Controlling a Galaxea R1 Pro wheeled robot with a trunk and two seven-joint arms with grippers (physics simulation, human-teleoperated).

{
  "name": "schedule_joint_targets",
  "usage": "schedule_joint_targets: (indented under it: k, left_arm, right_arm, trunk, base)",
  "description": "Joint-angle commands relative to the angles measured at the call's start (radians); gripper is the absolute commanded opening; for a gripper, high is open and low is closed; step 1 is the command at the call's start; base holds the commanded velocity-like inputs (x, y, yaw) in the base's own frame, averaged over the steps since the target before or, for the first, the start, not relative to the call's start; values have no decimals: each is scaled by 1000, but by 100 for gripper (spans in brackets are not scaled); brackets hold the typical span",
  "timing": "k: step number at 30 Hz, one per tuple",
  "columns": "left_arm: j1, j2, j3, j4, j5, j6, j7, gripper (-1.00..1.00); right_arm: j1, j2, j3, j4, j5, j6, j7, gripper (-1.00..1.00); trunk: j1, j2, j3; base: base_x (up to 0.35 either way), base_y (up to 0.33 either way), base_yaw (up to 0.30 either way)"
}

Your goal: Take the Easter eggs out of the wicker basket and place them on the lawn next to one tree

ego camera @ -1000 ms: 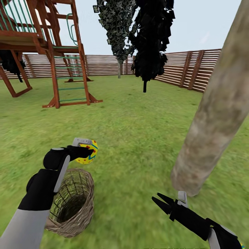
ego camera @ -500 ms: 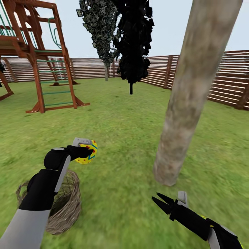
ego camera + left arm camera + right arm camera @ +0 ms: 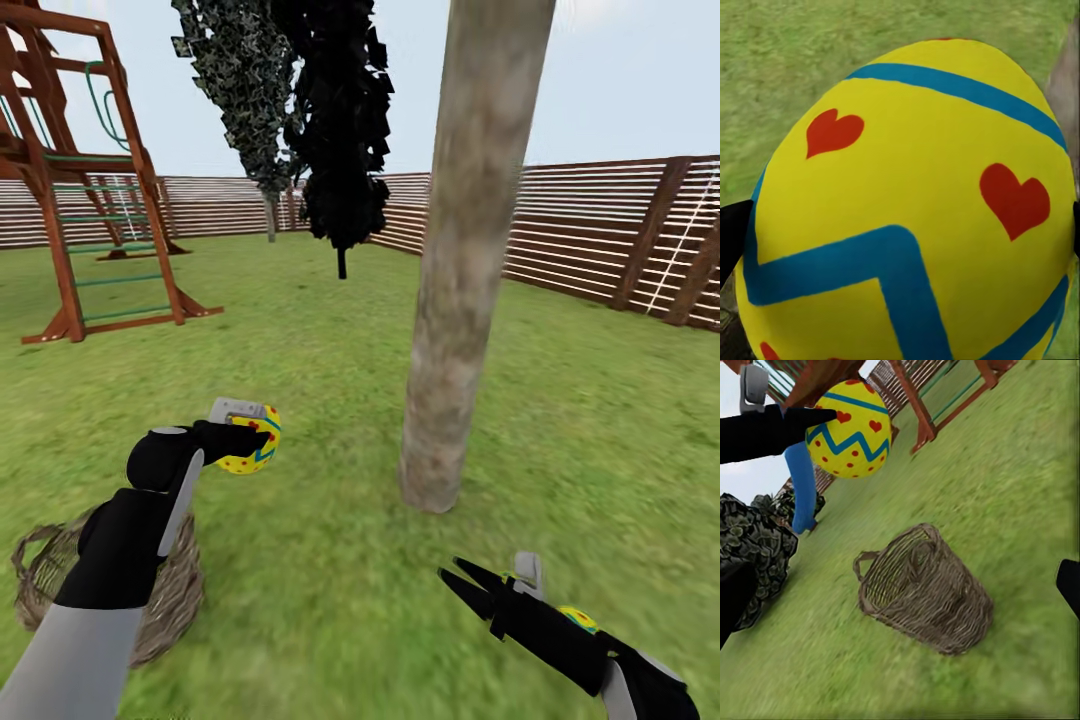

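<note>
Head view: our left gripper [image 3: 262, 432] clamps an Easter egg [image 3: 252, 440] above the lawn [image 3: 330, 400] near the tree [image 3: 450, 330], right gripper [image 3: 478, 588] spread empty; a loose release could roll it away.

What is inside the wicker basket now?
In the right wrist view the wicker basket stands on the lawn, and no egg shows through its open rim. Its bottom is hidden by the weave. One egg is in the left claw.

Two eggs [image 3: 252, 438] [image 3: 578, 618]; one basket [image 3: 170, 600]; three trees [image 3: 455, 300]; one playset [image 3: 80, 190].
</note>
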Motion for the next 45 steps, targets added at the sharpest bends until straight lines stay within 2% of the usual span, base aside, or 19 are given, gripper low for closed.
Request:
schedule_joint_targets:
  k: [1,5,11,18,28,37,43,45]
  left_arm:
    - [-1,1,-1,-1,-5,4,-6,-100]
    - [-1,1,-1,-1,-5,4,-6,-100]
    - [-1,0,-1,-1,-5,4,-6,-100]
    - [-1,-1,-1,1,-6,4,-5,-100]
    - [-1,-1,-2,9,-8,4,-5,-100]
    - [-1,-2,-2,14,-19,4,-5,-100]
    - [-1,-2,-20,45,-20,4,-5,-100]
    - [-2,-2,-23,81,-20,4,-5,-100]
  right_arm:
    - [-1,1,-2,0,-2,8,3,100]
    - [-1,1,-3,2,-2,7,3,100]
    - [-2,2,-35,5,-1,9,3,100]
    - [-2,2,-38,6,-1,9,2,100]
    - [-2,2,-38,6,-2,9,3,100]
    - [-2,2,-38,6,-2,9,3,100]
    - [-2,2,-38,6,-3,8,3,100]
    - [-2,2,-38,6,-2,9,3,100]
  trunk:
    - [-5,7,3]
    - [-20,35,17]
    - [-43,77,36]
    - [-70,126,58]
    - [-108,196,90]
    - [-143,259,124]
    - [-166,301,146]
    - [-173,315,152]
  base:
    - [-310,-130,-177]
    - [-313,-121,-65]
    - [-316,-112,-7]
    - [-283,-107,0]
    - [-82,-58,-2]
    - [-241,-186,-179]
    - [-156,-122,-135]
    - [-22,-17,-17]
